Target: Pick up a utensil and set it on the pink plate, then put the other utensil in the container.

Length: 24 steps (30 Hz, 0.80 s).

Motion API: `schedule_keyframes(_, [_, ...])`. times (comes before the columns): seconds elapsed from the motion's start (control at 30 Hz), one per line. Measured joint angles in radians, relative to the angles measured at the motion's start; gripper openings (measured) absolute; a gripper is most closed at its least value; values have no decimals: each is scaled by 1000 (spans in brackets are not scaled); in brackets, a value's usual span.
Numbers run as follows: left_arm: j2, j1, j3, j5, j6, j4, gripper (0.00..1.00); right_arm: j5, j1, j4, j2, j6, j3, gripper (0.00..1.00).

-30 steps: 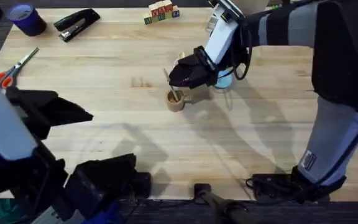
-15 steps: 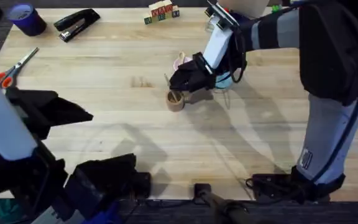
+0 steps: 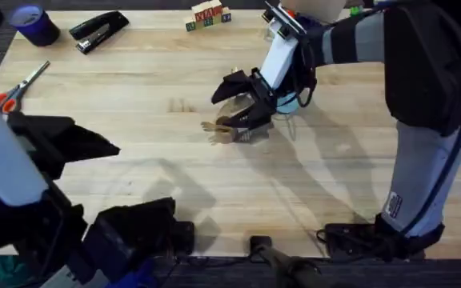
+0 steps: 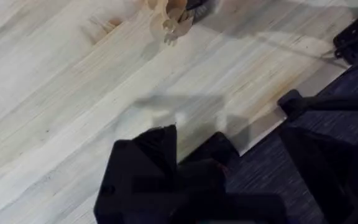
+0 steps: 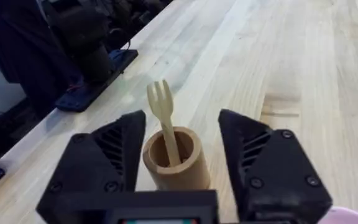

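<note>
Fork [image 5: 165, 121] now standing in wooden cup [image 5: 174, 163], prongs up; my right pincer [image 5: 182, 155] gone wide, released, straddling cup. Left pincer [image 4: 191, 155]: wide open, empty, idle. I judge task near complete.

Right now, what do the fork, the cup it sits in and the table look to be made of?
The fork looks like pale, unfinished wood: matte, thin and flat. The cup appears to be darker brown wood or a wood-look material, with a smooth, dull surface; which one is unclear. The table looks like light butcher-block wood, with joined strips and visible grain.
</note>
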<state>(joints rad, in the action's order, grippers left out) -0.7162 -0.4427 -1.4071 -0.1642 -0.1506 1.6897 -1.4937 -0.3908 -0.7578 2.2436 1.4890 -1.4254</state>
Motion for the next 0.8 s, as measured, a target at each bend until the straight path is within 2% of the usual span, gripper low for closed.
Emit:
schedule_keyframes(0.17, [0,0,0,0,0,0,995,-1,0,4,0,-11,0,979])
schedule_keyframes(0.47, [0,0,0,0,0,0,995,6,20,6,0,-106,-7,998])
schedule_keyframes(0.67, [0,0,0,0,0,0,995,47,57,-3,0,-413,-81,998])
schedule_keyframes(0.8, [0,0,0,0,0,0,995,112,65,-99,0,-573,-177,998])
